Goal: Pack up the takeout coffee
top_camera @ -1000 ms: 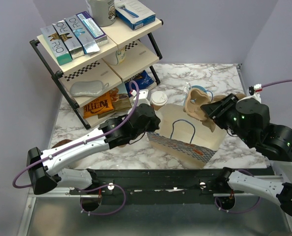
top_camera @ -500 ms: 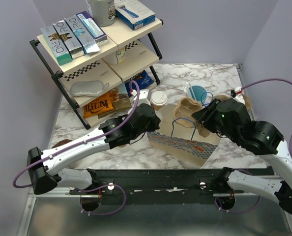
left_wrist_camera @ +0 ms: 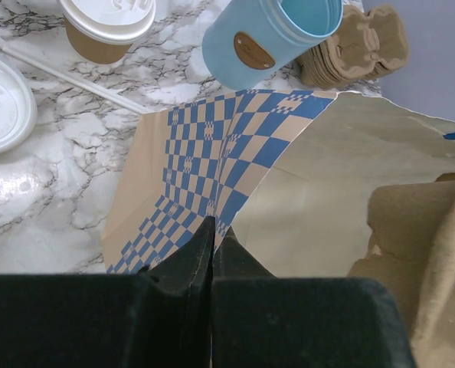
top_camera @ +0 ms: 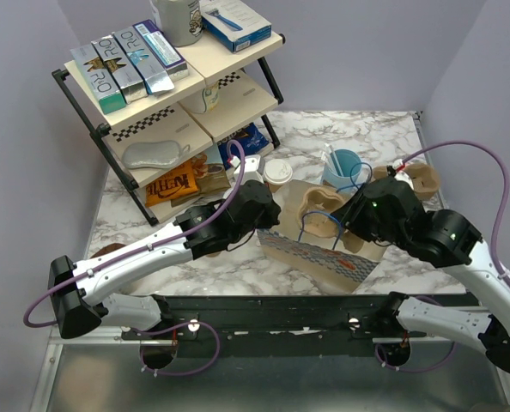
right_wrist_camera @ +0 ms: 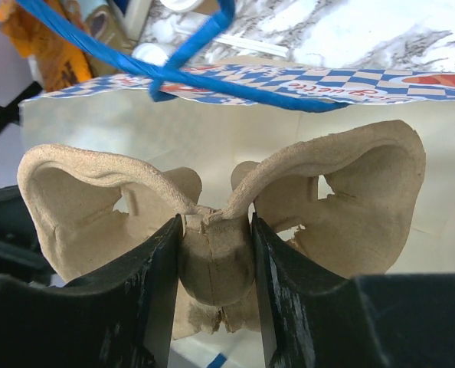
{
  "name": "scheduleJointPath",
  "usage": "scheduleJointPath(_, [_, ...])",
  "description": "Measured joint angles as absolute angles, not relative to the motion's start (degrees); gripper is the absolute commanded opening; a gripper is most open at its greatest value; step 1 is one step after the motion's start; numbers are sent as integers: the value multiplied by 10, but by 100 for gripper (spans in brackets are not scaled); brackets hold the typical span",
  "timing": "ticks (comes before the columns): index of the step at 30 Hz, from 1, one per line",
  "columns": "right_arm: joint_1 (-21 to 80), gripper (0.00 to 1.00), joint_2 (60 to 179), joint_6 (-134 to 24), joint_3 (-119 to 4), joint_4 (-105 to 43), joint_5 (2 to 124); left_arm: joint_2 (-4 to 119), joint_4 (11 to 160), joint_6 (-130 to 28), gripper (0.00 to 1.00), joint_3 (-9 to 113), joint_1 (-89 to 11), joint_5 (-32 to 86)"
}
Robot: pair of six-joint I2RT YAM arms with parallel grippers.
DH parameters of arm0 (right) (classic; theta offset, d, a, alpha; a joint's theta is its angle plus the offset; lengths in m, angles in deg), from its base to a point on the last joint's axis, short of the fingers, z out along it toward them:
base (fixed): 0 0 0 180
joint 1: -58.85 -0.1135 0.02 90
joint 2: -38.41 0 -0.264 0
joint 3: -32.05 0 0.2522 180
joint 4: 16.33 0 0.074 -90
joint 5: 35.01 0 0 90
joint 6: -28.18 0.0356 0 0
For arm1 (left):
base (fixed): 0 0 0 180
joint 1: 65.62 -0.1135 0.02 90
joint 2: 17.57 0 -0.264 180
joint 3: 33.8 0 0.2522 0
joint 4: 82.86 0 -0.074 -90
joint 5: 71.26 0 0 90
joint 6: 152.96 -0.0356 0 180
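Takeout coffee [top_camera: 277,172] stands upright on the table [top_camera: 375,129] with its lid on. It is just behind the paper bag [top_camera: 324,256], and no hand holds it. The left gripper [left_wrist_camera: 212,234] is near it, with its fingers pressed together, pinching the bag's rim. The right gripper [right_wrist_camera: 214,257] squeezes the middle of a brown cup carrier [right_wrist_camera: 342,207] at the bag's open mouth. A blue cup [top_camera: 344,165] with no lid stands to the right of the coffee. A loose white lid [left_wrist_camera: 1,92] and a straw [left_wrist_camera: 67,73] lie close by. A rack [top_camera: 152,122] of boxes stands at the back left. The table is white marble, and the walls are pale purple.
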State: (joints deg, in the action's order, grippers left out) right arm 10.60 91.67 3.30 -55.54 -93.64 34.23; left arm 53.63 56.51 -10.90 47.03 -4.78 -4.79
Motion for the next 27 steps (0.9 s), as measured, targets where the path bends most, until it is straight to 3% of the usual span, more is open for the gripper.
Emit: scheduleJointPath(27, [121, 50, 1045, 36, -428, -847, 354, 539, 571, -117, 7, 470, -47, -42])
